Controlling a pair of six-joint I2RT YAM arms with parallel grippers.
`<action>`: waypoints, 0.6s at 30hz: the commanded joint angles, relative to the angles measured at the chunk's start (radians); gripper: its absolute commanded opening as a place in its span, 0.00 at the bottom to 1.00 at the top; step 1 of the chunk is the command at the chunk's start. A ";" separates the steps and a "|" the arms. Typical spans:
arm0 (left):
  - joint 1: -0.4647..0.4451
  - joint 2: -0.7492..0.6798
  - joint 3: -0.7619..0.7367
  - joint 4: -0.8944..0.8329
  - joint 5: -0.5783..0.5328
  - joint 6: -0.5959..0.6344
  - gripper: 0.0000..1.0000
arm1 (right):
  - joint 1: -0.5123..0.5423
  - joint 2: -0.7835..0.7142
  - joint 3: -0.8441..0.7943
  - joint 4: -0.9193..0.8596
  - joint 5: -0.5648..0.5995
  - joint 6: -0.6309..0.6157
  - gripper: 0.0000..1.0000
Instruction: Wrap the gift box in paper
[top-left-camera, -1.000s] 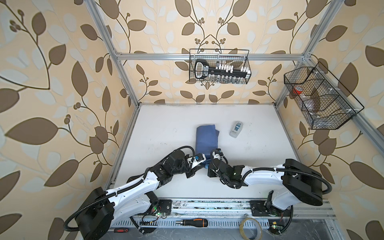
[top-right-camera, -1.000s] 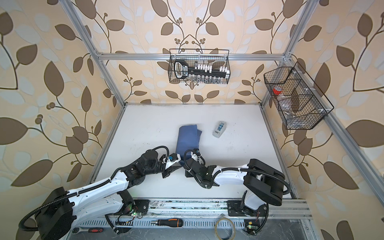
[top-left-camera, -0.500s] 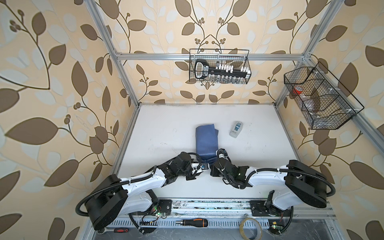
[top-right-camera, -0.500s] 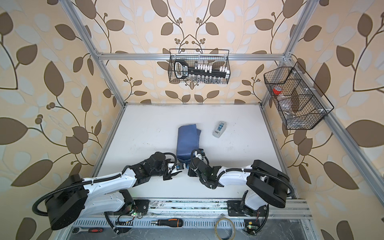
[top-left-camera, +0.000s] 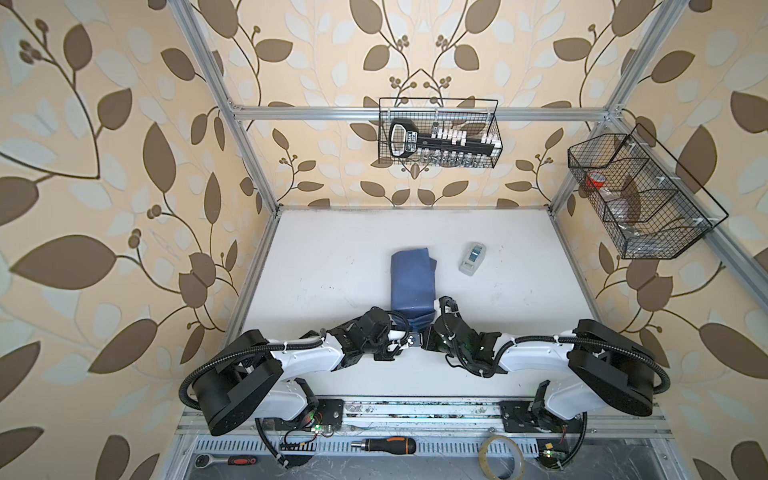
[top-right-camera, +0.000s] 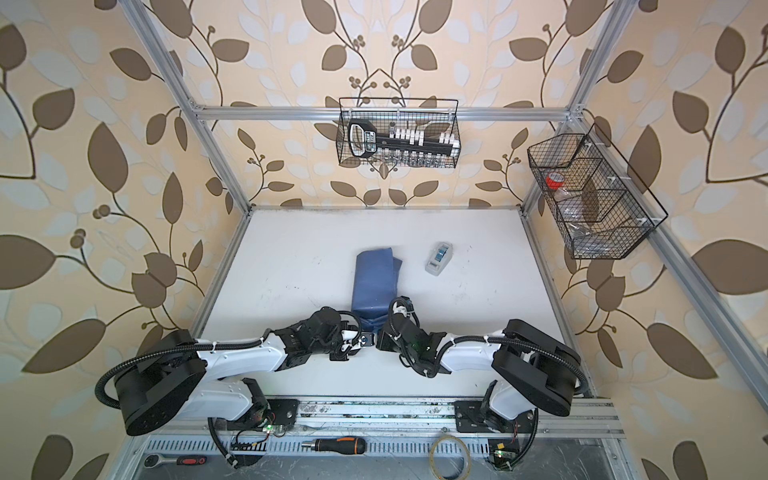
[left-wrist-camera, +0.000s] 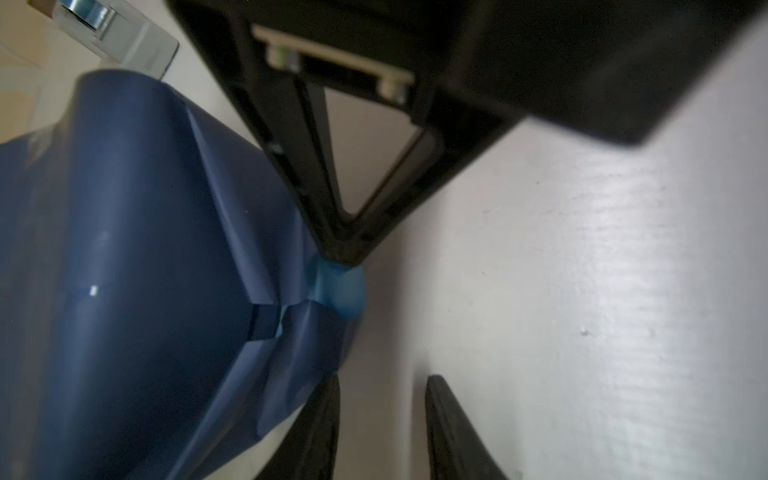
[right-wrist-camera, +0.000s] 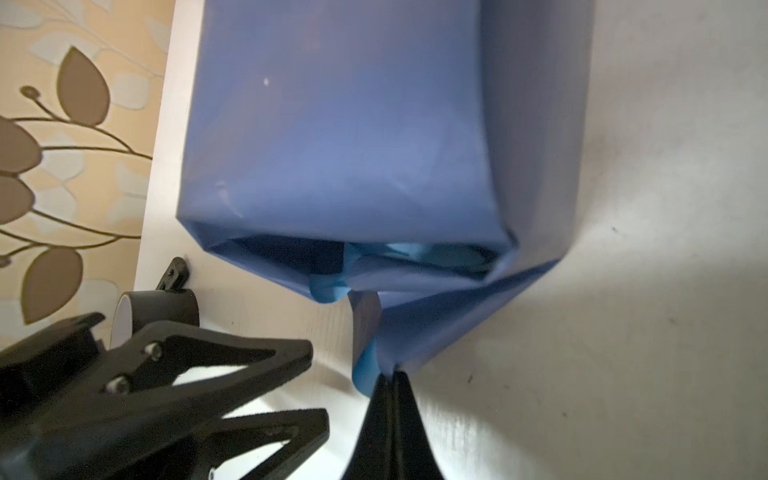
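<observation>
Bare table (top-left-camera: 332, 270) lies open left of the paper (top-left-camera: 411, 282); the dispenser (top-left-camera: 472, 258) stands right.

Both top views are bright, evenly lit and sharp, with only faint shadows on the white surface (top-left-camera: 332, 270). The wrist views are dimmer and soft: the paper (left-wrist-camera: 124, 249) blurs close to the lens, and glare streaks the surface beside it.

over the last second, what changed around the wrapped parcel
The left claw sank, its arm lying flatter; the right claw barely moved. The right claw stays shut, pinching the near-end flap of the paper. The left claw is open beside that flap and holds nothing. The rest of the paper and the tape dispenser have not moved.
</observation>
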 joint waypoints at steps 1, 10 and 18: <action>-0.006 0.018 -0.001 0.117 -0.019 0.073 0.39 | -0.007 0.004 -0.024 0.050 -0.033 0.040 0.00; -0.006 0.076 0.003 0.156 -0.014 0.116 0.36 | -0.035 0.012 -0.060 0.125 -0.084 0.089 0.00; -0.006 0.108 0.007 0.195 -0.018 0.127 0.34 | -0.045 0.032 -0.088 0.209 -0.121 0.135 0.00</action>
